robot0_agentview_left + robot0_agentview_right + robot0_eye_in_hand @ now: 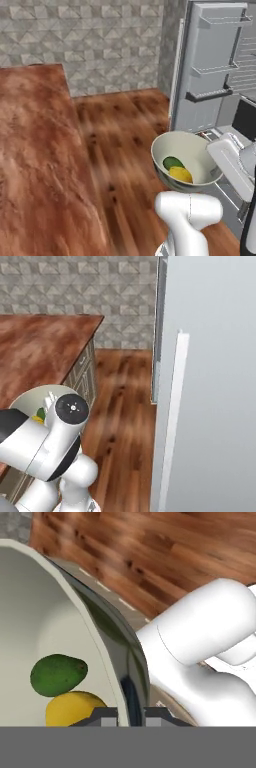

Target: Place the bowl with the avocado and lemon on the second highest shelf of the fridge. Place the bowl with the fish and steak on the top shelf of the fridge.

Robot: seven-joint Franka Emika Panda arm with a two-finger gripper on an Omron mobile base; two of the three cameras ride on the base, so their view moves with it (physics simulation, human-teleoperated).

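- The gripper (131, 714) was clamped on the rim of the pale bowl (187, 150), carried above the floor near the open fridge (210, 75); avocado (173, 162) and lemon (181, 174) lay inside.
- The carry likely wanted a level bowl; tilting risked spilling fruit.

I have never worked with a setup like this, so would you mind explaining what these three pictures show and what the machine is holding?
This is a rendered kitchen with a white robot arm on a base that can drive. Two pictures come from cameras on that base, behind the arm to its left and right, looking forward and down. The third comes from a camera on the hand, looking along the gripper.

The gripper is shut on the rim of a pale bowl, carried above the wooden floor. Inside lie a green avocado and a yellow lemon, touching. In the left base view, the grey fridge stands just beyond the bowl, its door open and showing wire racks. The brown countertop is on the left.
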